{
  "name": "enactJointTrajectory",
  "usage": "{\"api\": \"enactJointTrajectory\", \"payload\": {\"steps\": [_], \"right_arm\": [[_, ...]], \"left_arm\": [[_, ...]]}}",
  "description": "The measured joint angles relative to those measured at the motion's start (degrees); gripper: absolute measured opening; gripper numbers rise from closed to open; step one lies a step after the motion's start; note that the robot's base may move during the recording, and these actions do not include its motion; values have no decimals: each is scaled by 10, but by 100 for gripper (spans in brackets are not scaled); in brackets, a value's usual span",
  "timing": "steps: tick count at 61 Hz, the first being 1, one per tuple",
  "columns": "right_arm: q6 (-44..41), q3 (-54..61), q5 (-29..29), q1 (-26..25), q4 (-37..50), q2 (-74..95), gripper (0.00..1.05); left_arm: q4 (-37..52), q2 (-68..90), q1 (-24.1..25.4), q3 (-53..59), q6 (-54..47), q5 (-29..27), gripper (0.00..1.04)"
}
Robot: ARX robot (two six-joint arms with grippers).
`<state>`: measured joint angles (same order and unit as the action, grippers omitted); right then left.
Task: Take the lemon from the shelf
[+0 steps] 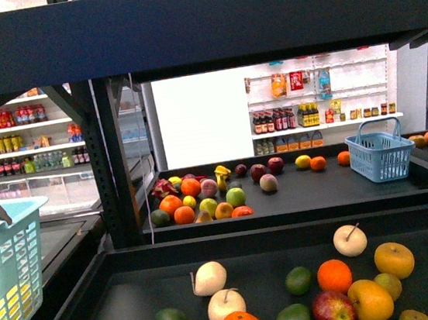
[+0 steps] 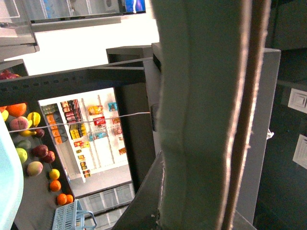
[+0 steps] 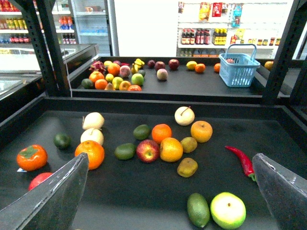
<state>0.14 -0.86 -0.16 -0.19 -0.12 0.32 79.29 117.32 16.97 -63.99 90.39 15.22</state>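
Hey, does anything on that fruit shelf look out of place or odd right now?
One thing: a red chili pepper lies on the near deck of the shelf, the only non-fruit among the oranges, apples and avocados, off alone toward the right side. Nothing looks spilled or damaged; the blue basket on the far deck stands upright.

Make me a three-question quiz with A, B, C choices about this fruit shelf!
1. Where is the blue basket? A near deck; B far deck; C floor.
2. What colour is the long chili pepper? A green; B red; C purple.
3. How is the right gripper? A open; B shut on an apple; C shut on a pepper.
Answers: B, it stands on the back deck of the shelf; B, it is bright red; A, its fingers stand wide apart, holding nothing.
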Motion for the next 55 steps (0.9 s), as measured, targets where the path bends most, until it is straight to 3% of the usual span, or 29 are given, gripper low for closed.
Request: {"api": "enactJointTrajectory", "payload": {"steps": [49, 55], "right_arm": [[0, 0, 0, 0, 0, 0, 102], [0, 0, 0, 0, 0, 0, 102]], "left_arm": [[2, 21, 70, 0, 52, 52, 7], [3, 21, 76, 0, 53, 61, 21]]}}
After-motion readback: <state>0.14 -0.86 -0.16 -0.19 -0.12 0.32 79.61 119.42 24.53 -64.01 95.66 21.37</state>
